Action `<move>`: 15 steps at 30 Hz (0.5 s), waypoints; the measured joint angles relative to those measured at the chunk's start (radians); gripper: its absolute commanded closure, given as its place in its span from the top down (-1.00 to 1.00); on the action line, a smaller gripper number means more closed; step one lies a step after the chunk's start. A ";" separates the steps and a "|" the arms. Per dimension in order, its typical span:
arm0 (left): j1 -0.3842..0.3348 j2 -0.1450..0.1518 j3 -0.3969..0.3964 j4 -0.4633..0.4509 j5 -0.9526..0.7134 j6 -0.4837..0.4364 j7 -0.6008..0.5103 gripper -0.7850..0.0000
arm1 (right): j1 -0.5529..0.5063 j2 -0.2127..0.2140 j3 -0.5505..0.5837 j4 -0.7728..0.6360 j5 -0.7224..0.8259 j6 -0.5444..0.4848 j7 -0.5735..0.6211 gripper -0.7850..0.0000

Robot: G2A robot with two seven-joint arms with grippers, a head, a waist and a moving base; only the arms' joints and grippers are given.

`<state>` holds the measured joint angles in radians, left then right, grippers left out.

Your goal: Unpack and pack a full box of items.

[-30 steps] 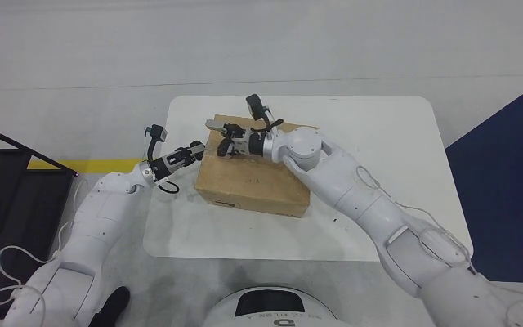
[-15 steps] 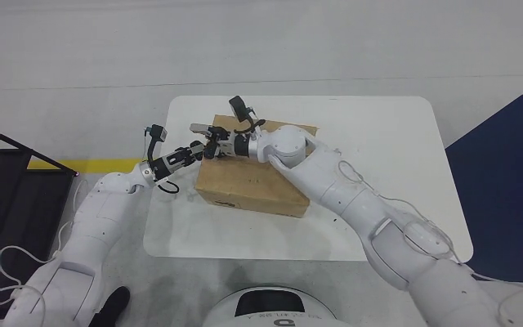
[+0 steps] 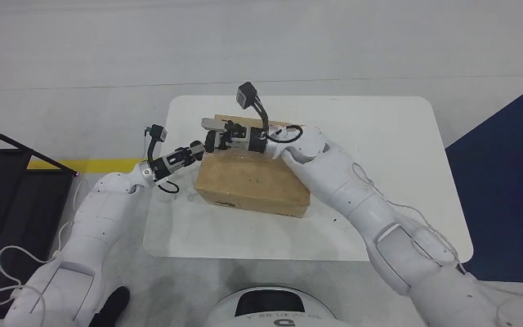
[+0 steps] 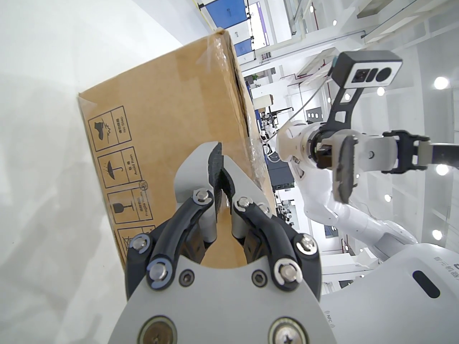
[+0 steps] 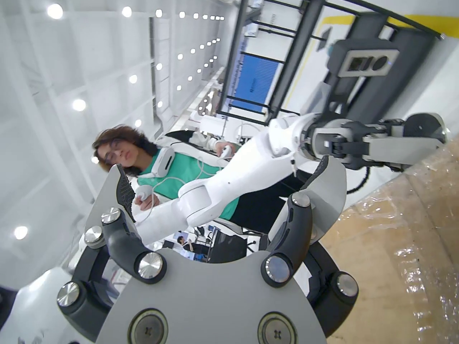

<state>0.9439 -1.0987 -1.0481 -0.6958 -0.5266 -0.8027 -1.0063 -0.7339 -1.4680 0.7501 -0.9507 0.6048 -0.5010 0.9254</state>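
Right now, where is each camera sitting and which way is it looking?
Top view: above the arms, looking down at the table, the box, the left gripper beside it and the right gripper at its far corner.
Left wrist view: on the left wrist, facing past its own shut gripper at the box's side.
Right wrist view: on the right wrist, facing past its own open gripper across the box's taped top.
Shared: all show the box; each wrist view shows the other gripper.
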 measured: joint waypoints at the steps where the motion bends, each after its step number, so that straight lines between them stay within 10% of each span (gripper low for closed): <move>1: 0.000 0.000 0.000 0.000 0.000 0.000 0.000 -0.91 | -0.028 0.016 0.034 -0.032 -0.006 -0.029 0.012 1.00; 2: 0.000 0.000 0.000 0.000 0.000 0.000 0.000 -0.76 | -0.070 0.039 0.083 -0.078 -0.019 -0.057 0.023 1.00; 5: 0.000 0.000 0.000 0.000 0.000 0.000 0.000 1.00 | -0.189 0.094 0.209 -0.211 -0.073 -0.066 0.025 1.00; 15: 0.021 0.006 -0.017 -0.028 0.021 0.027 0.056 1.00 | -0.482 0.174 0.465 -0.549 -0.140 -0.025 0.007 1.00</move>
<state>0.9652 -1.0928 -1.0654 -0.7242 -0.5053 -0.7756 -0.9501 -1.2163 -1.2935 1.2148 -1.4994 0.4651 -0.5262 0.9320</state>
